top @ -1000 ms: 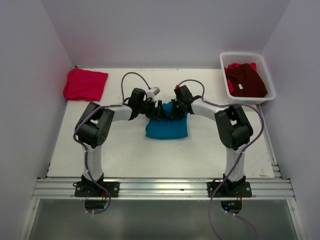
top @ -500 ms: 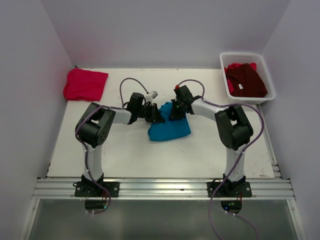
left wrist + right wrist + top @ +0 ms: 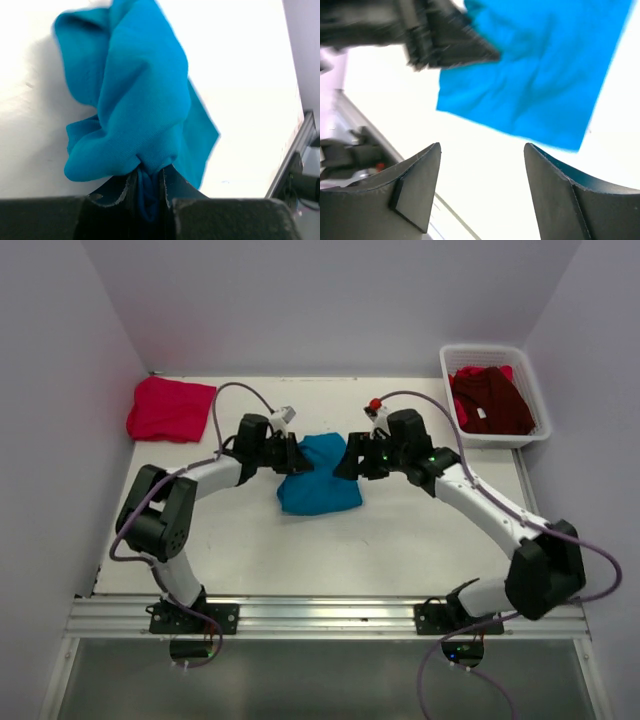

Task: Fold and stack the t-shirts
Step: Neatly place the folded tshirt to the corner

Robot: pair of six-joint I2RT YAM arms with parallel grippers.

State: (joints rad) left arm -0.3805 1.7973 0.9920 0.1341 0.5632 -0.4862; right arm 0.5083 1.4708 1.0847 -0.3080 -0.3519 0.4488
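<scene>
Leftward has gone the teal-blue t-shirt (image 3: 320, 483), now bunched at mid-table, its long axis running roughly far to near. The left gripper (image 3: 148, 190) is clamped on its far-left edge. The right gripper (image 3: 482, 146) has let go and hangs just right of it, fingers spread.

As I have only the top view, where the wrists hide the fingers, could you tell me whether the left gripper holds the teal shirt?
Observer: Yes. In the left wrist view, the left gripper is shut on a bunched fold of the teal shirt.
Operator: Thank you. Does the right gripper hold it too?
Observer: No. The right wrist view shows the right gripper open with nothing in it. The shirt lies beyond it.
Operator: Is the cloth flat where the left gripper holds it?
Observer: No. In the left wrist view, it is twisted into thick folds there.
</scene>
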